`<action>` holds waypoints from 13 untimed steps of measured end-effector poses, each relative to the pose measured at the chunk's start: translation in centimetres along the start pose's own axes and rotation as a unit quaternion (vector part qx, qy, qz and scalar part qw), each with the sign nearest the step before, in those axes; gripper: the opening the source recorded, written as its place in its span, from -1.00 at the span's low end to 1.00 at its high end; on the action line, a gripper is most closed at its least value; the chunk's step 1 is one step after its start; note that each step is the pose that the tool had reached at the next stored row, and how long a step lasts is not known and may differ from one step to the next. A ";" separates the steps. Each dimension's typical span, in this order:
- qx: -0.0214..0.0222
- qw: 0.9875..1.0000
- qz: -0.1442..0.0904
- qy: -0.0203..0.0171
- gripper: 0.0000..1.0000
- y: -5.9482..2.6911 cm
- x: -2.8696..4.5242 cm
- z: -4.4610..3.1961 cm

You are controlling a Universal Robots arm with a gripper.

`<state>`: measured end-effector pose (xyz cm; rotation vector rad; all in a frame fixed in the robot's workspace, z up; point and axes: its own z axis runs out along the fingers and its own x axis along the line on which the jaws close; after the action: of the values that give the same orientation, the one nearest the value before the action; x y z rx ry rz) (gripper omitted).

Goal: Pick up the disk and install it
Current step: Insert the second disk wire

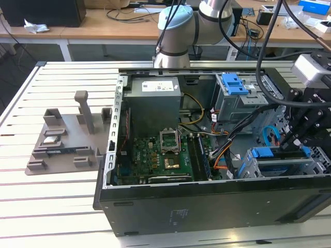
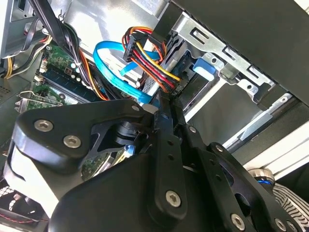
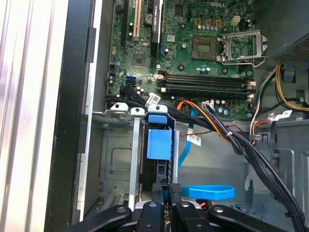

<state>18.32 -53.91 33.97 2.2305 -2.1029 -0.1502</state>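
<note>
The jaws look pressed together on the edge of the one disk (image 3: 158, 145), whose blue carrier stands upright in the metal drive cage (image 3: 118, 159) at the case's front corner; the gripper (image 3: 166, 191) sits just above it. In the exterior view the single gripper (image 1: 289, 147) reaches down at the exterior view's right, the arm (image 1: 178, 23) bending over from behind the open computer case (image 1: 207, 201). One green motherboard (image 1: 160, 160) lies inside, one grey power supply (image 1: 155, 103) behind it, and one grey fixture (image 1: 67, 139) rests on the slatted table (image 1: 51, 206).
</note>
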 end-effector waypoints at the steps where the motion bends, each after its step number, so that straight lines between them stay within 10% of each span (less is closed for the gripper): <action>1: 0.000 1.000 0.000 0.000 -0.65 -0.01 0.00 0.03; 13: 0.000 1.000 0.000 -0.001 -0.53 0.13 -0.06 -1.21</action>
<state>18.34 -53.88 35.19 2.2316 -2.1036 -0.1522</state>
